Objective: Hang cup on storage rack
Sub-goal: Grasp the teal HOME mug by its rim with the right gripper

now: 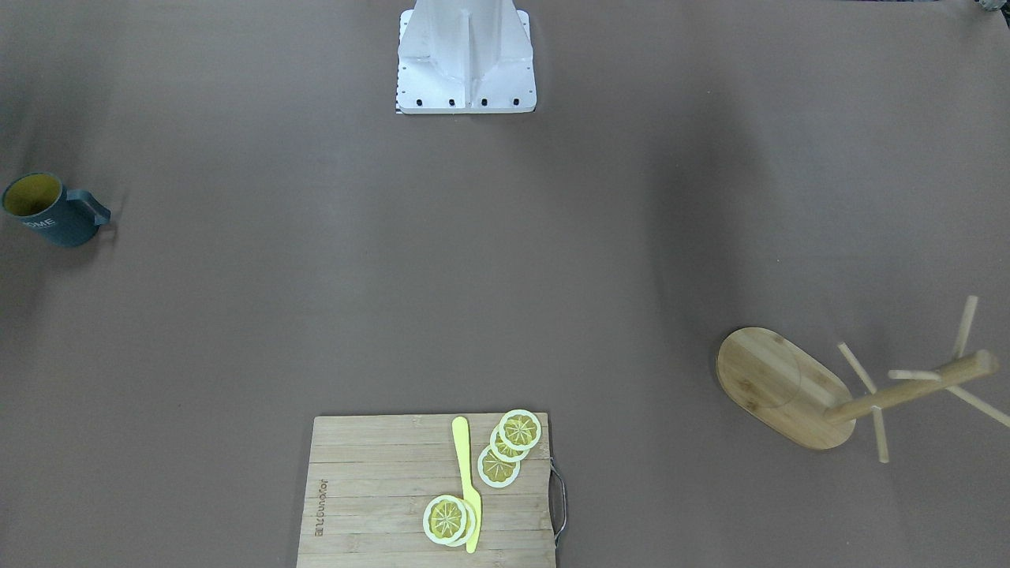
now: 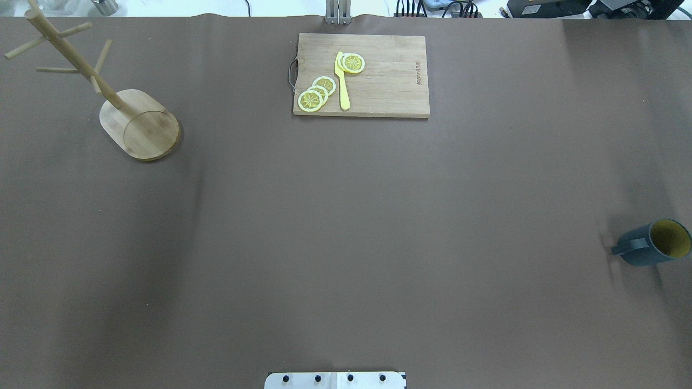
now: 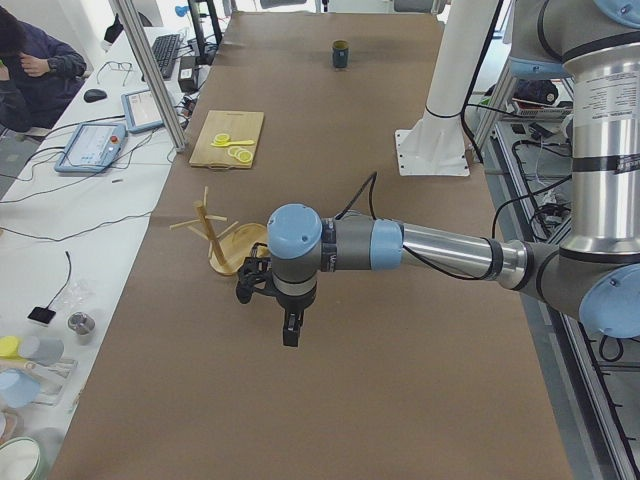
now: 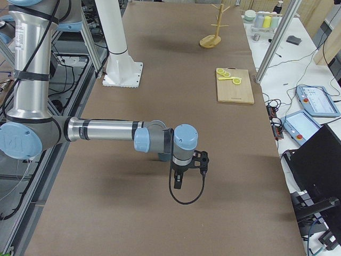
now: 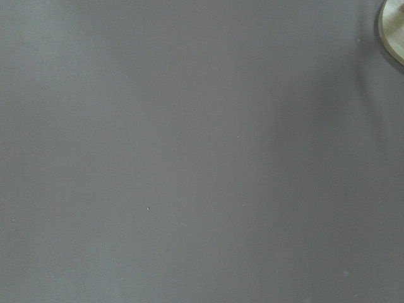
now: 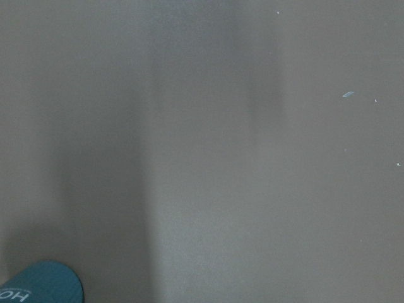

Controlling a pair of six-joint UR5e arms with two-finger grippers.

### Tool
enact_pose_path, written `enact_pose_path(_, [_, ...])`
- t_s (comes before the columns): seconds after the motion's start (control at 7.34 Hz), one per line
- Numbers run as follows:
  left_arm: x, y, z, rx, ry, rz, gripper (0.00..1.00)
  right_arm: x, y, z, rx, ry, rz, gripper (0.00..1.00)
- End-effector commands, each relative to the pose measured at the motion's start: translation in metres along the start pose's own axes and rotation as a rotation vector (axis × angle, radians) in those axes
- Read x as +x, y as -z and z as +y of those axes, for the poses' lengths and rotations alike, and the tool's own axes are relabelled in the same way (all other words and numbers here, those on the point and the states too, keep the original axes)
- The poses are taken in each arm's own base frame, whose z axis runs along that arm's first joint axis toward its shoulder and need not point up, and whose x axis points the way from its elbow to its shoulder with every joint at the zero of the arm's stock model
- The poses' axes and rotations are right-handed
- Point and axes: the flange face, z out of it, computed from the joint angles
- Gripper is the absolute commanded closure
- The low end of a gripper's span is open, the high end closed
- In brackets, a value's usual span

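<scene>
1. Upright cup [image 2: 654, 242] at 3 o'clock in overhead view, handle toward centre, probably for easy grasp.
2. Rack [image 2: 141, 131] at 10 o'clock, well apart.
3. Left gripper [image 3: 290, 335], right gripper [image 4: 177, 184] hovering; cannot tell whether apart or together.

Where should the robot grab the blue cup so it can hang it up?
Probably the rim, from above: the cup stands upright with its mouth open, so one of the jaws can go inside. Take the wall opposite the handle, leaving the loop free for the storage rack.

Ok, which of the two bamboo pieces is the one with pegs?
The storage rack on the robot's left: oval base, post and pegs. The cutting board is flat and rectangular.
</scene>
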Motion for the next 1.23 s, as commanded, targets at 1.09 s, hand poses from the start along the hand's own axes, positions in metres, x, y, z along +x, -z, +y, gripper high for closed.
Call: enact_pose_path(1.09, [0.019, 0.022, -0.022, 0.115, -0.103, -0.014, 0.02, -0.048, 0.047, -0.016, 0.193, 0.184, -0.028, 0.0])
